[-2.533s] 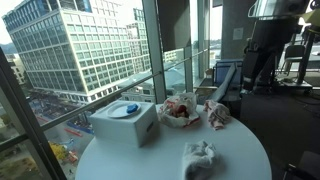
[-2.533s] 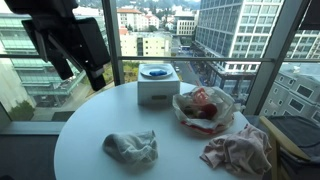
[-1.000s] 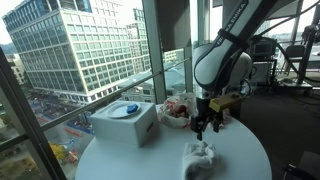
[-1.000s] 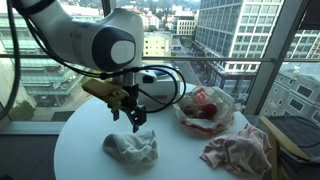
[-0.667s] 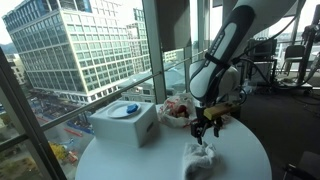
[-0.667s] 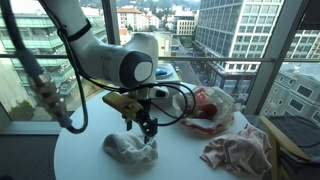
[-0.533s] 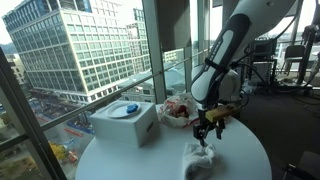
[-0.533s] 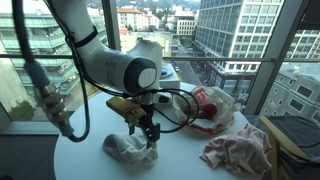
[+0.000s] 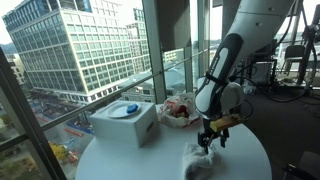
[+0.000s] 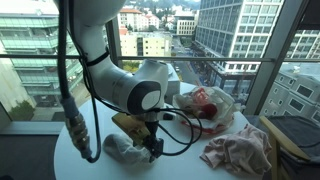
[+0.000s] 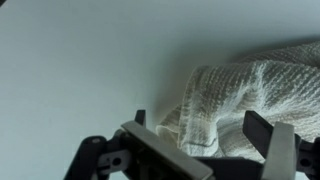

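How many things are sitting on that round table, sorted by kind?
Cloths: 2, the white cloth and the pink cloth
Boxes: 1, the white box
Bags: 1, the clear plastic bag holding red things
Total: 4

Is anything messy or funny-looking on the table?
Two cloths lie crumpled, not folded: a white towel right under the open gripper, and a pinkish cloth bunched near the edge of the table. Nothing looks spilled or broken.
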You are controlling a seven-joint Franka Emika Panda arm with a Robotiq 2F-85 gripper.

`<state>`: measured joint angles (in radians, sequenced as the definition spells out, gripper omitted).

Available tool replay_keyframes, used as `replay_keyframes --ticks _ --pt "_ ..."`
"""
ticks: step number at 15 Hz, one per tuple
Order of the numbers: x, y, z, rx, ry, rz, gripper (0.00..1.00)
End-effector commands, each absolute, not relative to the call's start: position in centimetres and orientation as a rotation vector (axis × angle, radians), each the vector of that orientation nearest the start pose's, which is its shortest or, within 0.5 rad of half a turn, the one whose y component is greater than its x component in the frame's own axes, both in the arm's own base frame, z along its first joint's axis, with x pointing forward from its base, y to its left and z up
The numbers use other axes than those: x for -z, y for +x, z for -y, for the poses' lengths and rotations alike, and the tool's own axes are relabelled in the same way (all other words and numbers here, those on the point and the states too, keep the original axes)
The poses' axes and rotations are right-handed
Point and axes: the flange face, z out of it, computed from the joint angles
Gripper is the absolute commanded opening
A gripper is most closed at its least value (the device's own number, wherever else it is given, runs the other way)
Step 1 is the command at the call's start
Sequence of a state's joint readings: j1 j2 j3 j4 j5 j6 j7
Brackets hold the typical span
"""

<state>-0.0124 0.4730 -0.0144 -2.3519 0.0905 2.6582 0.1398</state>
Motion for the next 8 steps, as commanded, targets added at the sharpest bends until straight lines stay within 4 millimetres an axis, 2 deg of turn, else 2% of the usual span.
replay_keyframes --ticks 1,8 --pt "-10.55 48.76 1.79 -0.249 -3.069 -0.368 0.74" --pt "-11.26 49.27 1.49 -0.273 -3.027 -0.405 0.2"
